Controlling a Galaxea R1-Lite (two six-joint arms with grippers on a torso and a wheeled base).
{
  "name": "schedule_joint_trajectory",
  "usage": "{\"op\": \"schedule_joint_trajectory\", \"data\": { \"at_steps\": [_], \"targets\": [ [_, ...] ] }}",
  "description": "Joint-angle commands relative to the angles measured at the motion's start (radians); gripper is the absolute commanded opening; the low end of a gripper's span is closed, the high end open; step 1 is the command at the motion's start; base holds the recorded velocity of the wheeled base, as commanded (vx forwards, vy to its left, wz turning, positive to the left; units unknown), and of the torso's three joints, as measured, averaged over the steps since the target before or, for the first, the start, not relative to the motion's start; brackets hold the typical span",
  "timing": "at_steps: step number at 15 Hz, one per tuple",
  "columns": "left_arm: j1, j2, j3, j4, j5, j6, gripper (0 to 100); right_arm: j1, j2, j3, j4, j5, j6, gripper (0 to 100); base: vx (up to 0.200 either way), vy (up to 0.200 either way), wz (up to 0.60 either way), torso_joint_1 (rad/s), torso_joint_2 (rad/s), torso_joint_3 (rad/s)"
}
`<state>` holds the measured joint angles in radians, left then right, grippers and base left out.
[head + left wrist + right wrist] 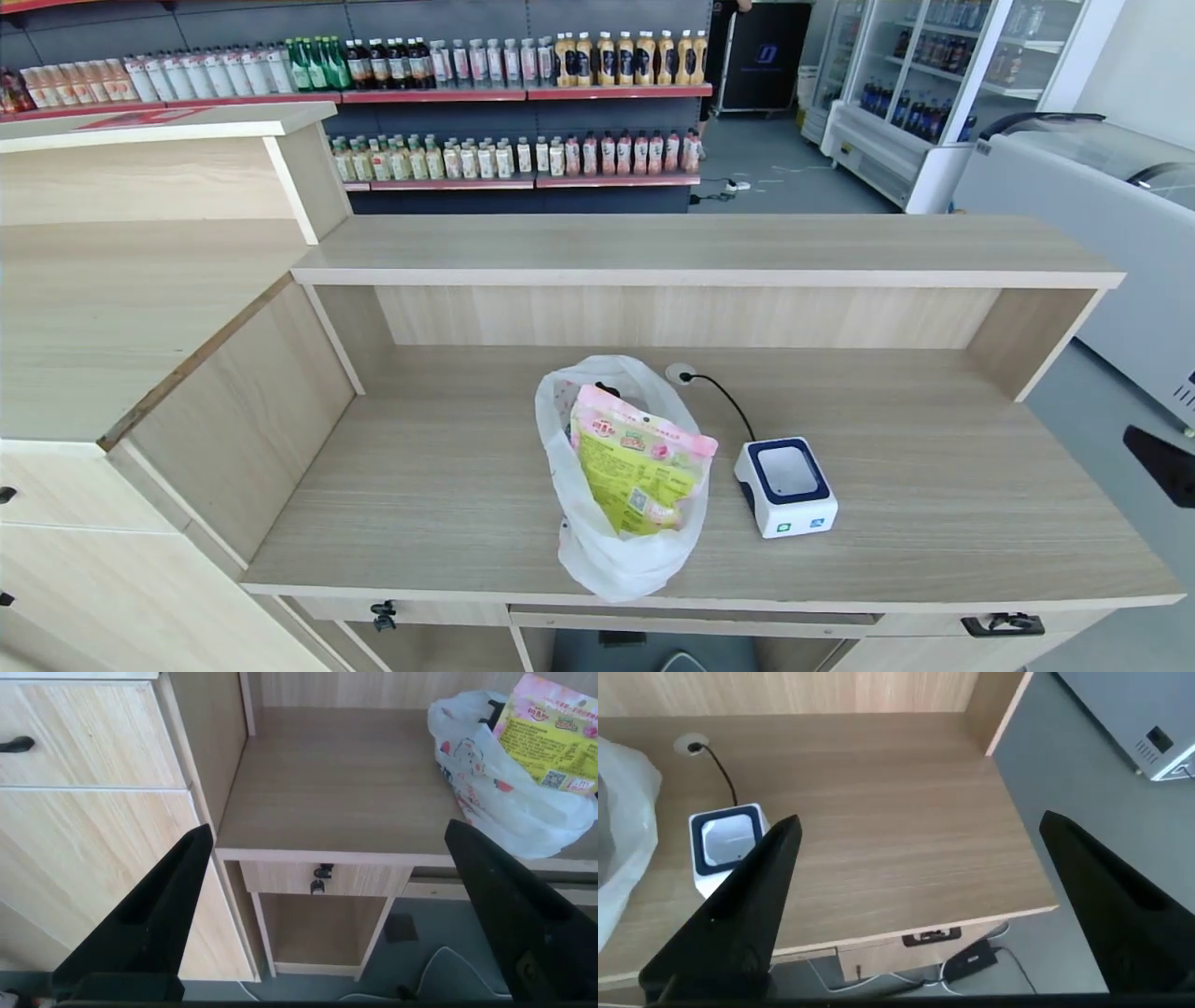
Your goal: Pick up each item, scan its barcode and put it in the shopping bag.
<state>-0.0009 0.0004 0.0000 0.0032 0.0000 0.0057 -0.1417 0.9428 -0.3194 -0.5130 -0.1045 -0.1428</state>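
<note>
1. Jaws on left gripper (327, 835) spread wide, gripping nothing; held off near-left edge of counter (327, 784), well apart from shopping bag (523, 812).
2. Jaws on right gripper (920, 821) also wide apart, empty; hanging above near-right part of counter, scanner (729, 840) off to its left.
3. White plastic shopping bag in middle of counter, close to near edge, mouth open.
4. Pink and yellow-green snack packet (639, 467) leaning inside bag, top sticking out.
5. White scanner with dark blue window frame just right of bag; not touching. Black cable (726, 399) running from it to round hole (680, 373) at far side of counter.
6. Drawer (374, 879) with key in lock under near-left counter edge.
7. Bottle shelves (523, 93) far behind; glass-door fridge (934, 84) far right.
</note>
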Motion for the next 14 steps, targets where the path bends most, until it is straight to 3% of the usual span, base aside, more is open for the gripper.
{"op": "schedule_joint_trajectory", "data": {
  "at_steps": [1, 4, 5, 6, 9, 14],
  "targets": [
    [0.001, 0.001, 0.000, 0.000, 0.000, 0.000, 100, 0.097, -0.512, 0.319, 0.062, -0.001, 0.051, 100, 0.000, 0.000, 0.00, 0.000, 0.00, 0.000],
    [0.001, 0.000, 0.000, 0.000, 0.000, 0.000, 100, 0.183, -0.811, 0.319, 0.403, 0.014, 0.100, 100, 0.000, 0.000, 0.00, 0.000, 0.00, 0.000],
    [0.001, 0.000, 0.000, 0.000, 0.000, 0.000, 100, 0.186, -0.819, 0.319, 0.416, 0.014, 0.104, 100, 0.000, 0.000, 0.00, 0.000, 0.00, 0.000],
    [0.001, 0.000, 0.000, 0.000, 0.000, 0.000, 100, 0.200, -0.858, 0.319, 0.499, 0.015, 0.195, 100, 0.000, 0.000, 0.00, 0.000, 0.00, 0.000],
    [0.001, 0.000, 0.000, 0.000, 0.000, 0.000, 100, 0.142, -0.941, 0.319, 0.518, 0.048, 0.193, 100, 0.000, 0.000, 0.00, 0.000, 0.00, 0.000],
    [0.001, 0.000, 0.000, 0.000, 0.000, 0.000, 100, 0.143, -0.943, 0.319, 0.518, 0.052, 0.196, 100, 0.000, 0.000, 0.00, 0.000, 0.00, 0.000]
  ]
}}
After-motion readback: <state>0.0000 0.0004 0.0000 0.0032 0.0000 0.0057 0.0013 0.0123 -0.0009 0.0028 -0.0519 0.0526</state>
